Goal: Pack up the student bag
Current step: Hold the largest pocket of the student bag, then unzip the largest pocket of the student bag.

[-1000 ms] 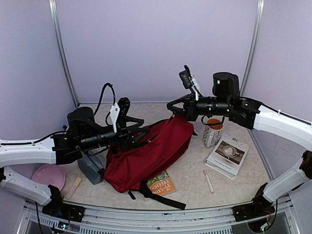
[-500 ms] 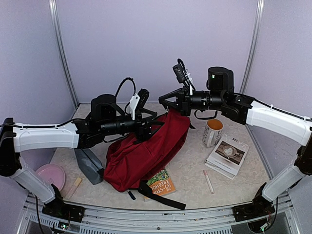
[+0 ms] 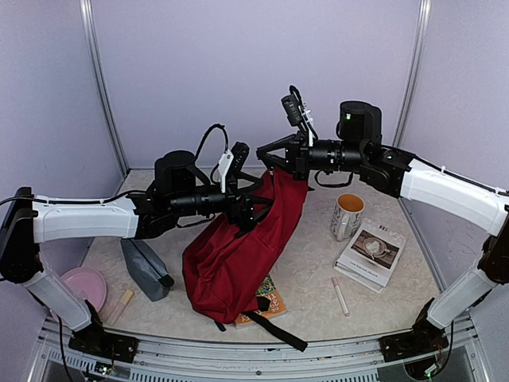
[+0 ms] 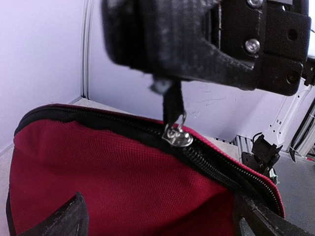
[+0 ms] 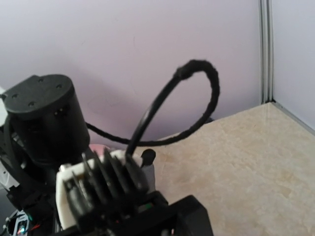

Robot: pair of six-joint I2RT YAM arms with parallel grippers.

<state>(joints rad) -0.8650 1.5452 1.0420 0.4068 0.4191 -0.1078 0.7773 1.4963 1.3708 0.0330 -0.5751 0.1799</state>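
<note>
top view, student bag [image 3: 238,255]: dark red, at the middle of the table [image 3: 310,274]; its 12 o'clock end is lifted and its 6 o'clock end rests on the table, with a black strap [image 3: 282,330] trailing toward 5 o'clock.
top view, right pincer [image 3: 272,163]: closed at the bag's raised 12 o'clock end, which hangs from it.
top view, left pincer [image 3: 251,208]: against the bag's upper 10 o'clock flank.
top view, around the bag: a green-and-orange book [image 3: 268,298] peeks out from under the lower edge. A grey pencil pouch [image 3: 145,269] lies at 9 o'clock, a pink plate [image 3: 79,288] and a beige stick [image 3: 121,305] at 8 o'clock. A mug [image 3: 347,215] stands at 3 o'clock, a white book [image 3: 371,251] lies at 4 o'clock, and a pink tube [image 3: 340,296] at 5 o'clock.
left wrist view, left pincer: spread wide, with one fingertip [image 4: 74,216] at 7 o'clock and the other at 5 o'clock, red fabric between them, gripping nothing.
left wrist view, zipper pull [image 4: 173,110]: a black tab on a silver slider, running up into the closed right pincer at 12 o'clock. The zipper line crosses from 9 to 4 o'clock.
right wrist view: a black motor housing [image 5: 42,118] at 9 o'clock, a finned camera block [image 5: 106,182] at 7 o'clock, a black cable [image 5: 197,73] looping to 1 o'clock, and the table at 4 o'clock. The grip itself cannot be told from here.
</note>
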